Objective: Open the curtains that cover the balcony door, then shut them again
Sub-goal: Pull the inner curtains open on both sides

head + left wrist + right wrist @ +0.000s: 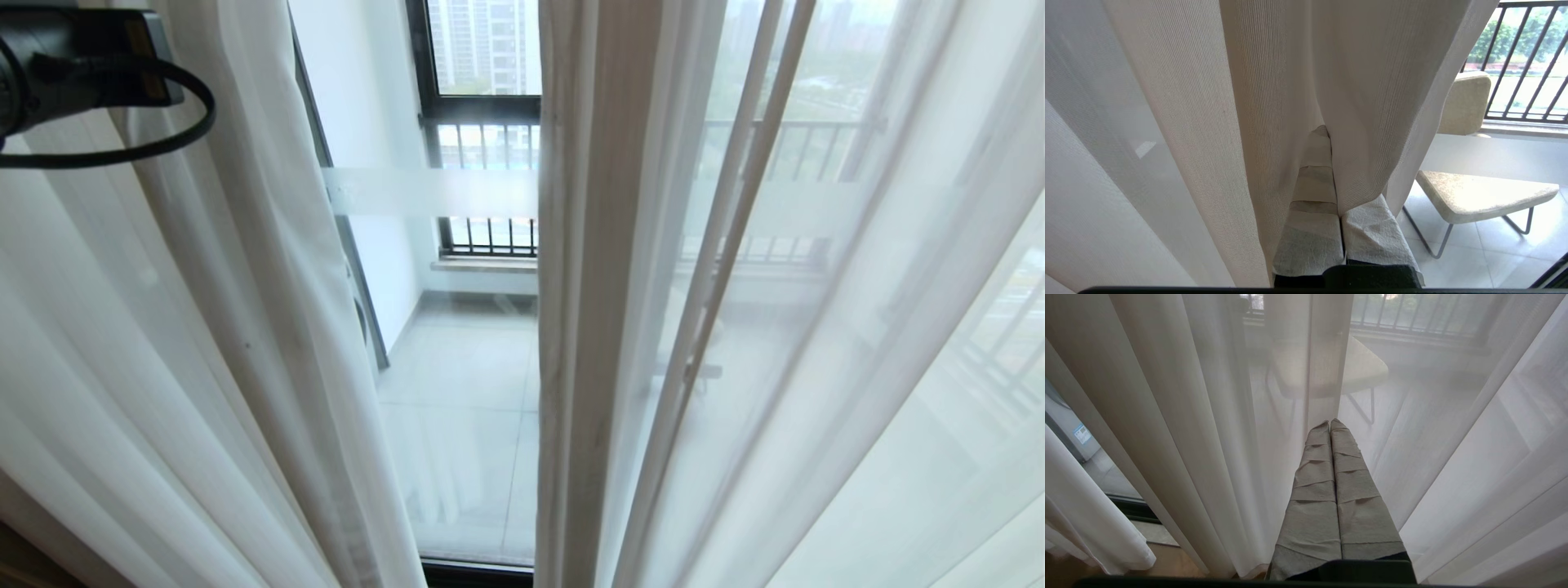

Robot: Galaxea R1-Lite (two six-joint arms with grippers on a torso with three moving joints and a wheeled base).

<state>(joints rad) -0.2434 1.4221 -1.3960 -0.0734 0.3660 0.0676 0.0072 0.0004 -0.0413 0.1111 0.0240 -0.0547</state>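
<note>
Curtains [1274,102] over left gripper's [1327,134] tips

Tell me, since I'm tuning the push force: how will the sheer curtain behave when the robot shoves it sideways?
Probably floppy: the sheer curtain hangs in loose folds and should bunch rather than slide as one sheet. Likely very light, since the railing shows through it. It may drape over the shut left gripper, as the thicker curtain does.
</note>
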